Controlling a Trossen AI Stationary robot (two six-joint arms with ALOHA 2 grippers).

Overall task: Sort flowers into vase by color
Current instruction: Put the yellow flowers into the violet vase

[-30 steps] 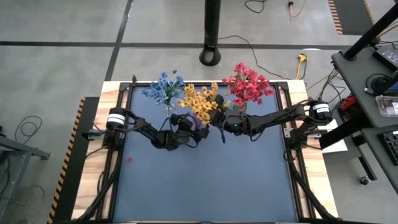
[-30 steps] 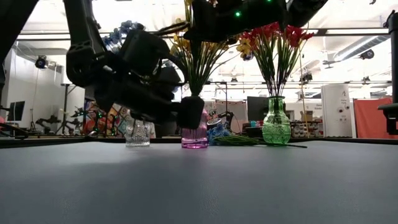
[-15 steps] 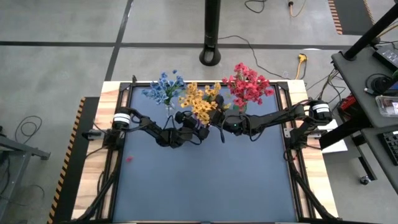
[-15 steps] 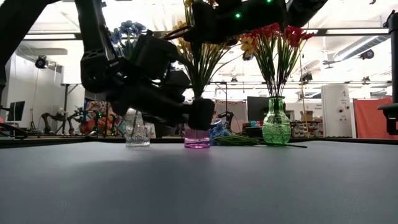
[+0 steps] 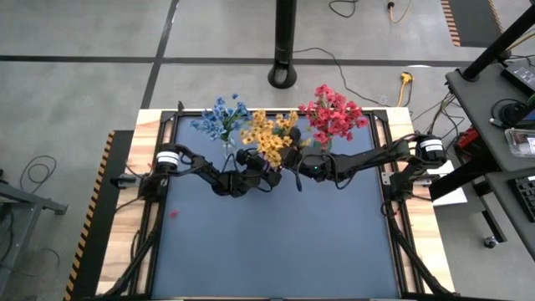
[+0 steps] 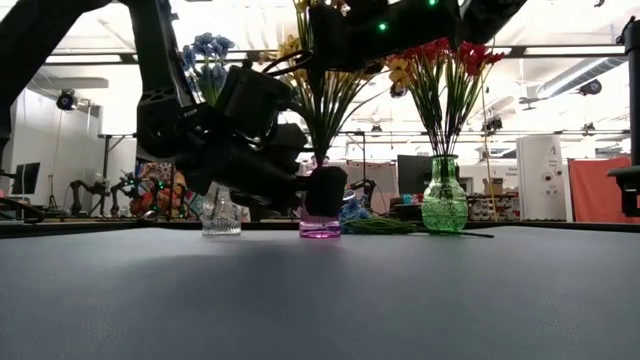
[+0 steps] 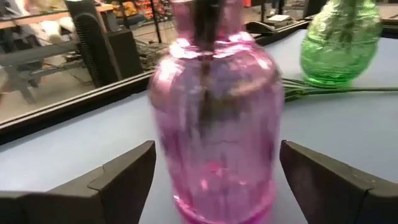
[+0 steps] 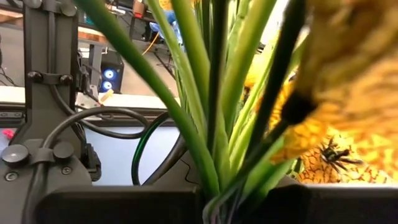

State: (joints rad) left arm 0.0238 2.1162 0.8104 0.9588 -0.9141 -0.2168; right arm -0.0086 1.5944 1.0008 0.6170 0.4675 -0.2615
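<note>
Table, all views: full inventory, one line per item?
Blue flowers: one bunch, blue, in the clear vase, back left.
Yellow flowers: one bunch, yellow-orange, in the pink vase, back centre.
Red flowers: one bunch, red, in the green vase, back right.
Clear vase: one, colourless.
Pink vase: one, pink.
Green vase: one, green.
Loose stem: green, lying between pink and green vases.
Left pincer: open, straddling the pink vase.
Right pincer: shut on the yellow flowers' stems.
</note>
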